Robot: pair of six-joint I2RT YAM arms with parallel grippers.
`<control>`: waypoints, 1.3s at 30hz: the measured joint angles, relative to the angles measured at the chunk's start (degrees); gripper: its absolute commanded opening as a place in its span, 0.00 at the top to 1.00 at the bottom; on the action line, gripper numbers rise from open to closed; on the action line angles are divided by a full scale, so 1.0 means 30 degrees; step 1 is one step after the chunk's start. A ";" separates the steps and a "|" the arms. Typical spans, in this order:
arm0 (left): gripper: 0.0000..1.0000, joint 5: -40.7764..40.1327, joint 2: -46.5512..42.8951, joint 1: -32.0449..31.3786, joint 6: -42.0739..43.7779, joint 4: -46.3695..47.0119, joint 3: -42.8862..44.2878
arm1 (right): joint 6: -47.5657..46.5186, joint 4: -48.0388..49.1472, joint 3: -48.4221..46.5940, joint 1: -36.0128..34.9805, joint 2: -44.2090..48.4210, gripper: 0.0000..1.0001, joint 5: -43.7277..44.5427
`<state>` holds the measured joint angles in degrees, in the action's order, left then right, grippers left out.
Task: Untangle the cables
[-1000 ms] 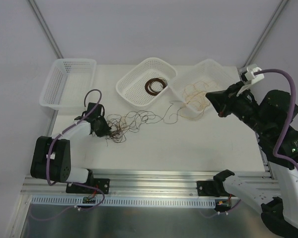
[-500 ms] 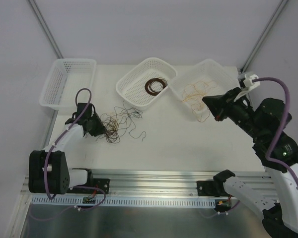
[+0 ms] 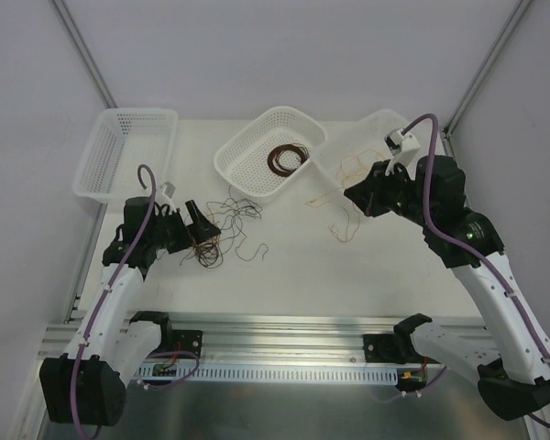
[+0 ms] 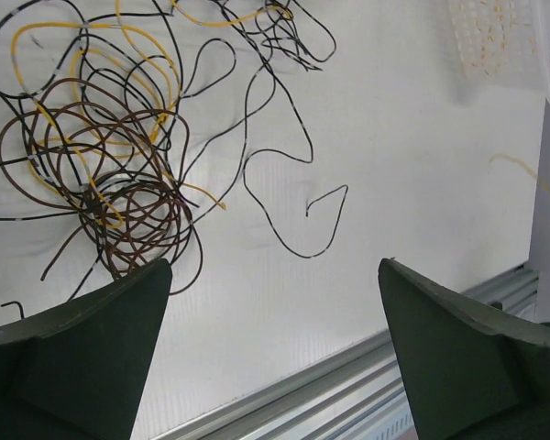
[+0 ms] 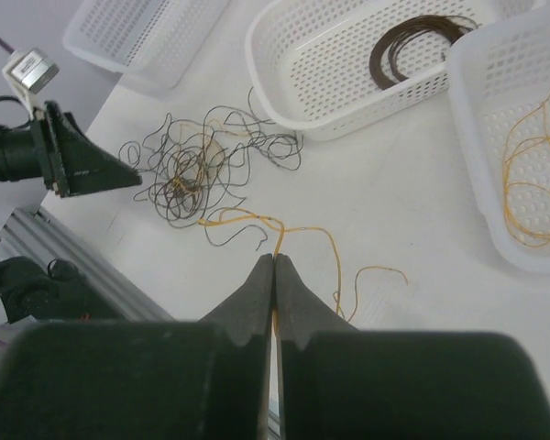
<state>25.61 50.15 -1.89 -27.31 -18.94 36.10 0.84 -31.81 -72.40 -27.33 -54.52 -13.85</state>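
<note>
Spread fingers (image 4: pixel 82 353) flank tangled cables (image 4: pixel 119 165) on table (image 4: pixel 412 165).

Shot from overhead; from the left wrist, close over the tabletop (image 4: pixel 412 137); from the right wrist, higher, looking leftward. Shared throughout: cables (image 4: pixel 137 215).

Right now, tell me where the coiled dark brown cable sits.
In the top view, the coiled dark brown cable lies inside the middle white mesh basket, between the left basket and the right basket.
</note>
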 measured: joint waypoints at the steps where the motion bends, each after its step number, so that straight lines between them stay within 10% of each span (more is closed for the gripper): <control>1: 0.01 0.0321 -0.0131 0.0000 0.0117 -0.0015 -0.0080 | -0.0007 -0.0044 -0.0226 0.0000 -0.0211 0.99 0.0211; 24: 0.01 0.0233 -0.1639 0.0000 0.1494 -0.1115 -0.1923 | 0.0444 0.3308 -0.8014 0.6768 -1.0069 0.96 0.4204; 27: 0.01 0.0138 -0.1603 0.0000 0.1486 -0.1304 -0.1974 | 0.1443 0.4350 -0.8298 0.7614 -1.2568 0.85 0.3963; 34: 0.01 -0.0117 -0.0357 0.0000 0.1457 -0.1377 -0.1945 | 0.3541 0.3803 -0.8189 0.8502 -1.6757 0.15 0.3942; 39: 0.01 -0.0597 0.0918 0.0000 0.1384 -0.1450 -0.1457 | 0.3752 0.2681 -0.6688 0.8466 -1.5526 0.04 0.4692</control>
<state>23.81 52.90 -1.89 -23.16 -23.29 31.73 12.10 -23.77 -92.47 -1.93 -101.10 0.23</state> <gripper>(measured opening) 0.992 0.942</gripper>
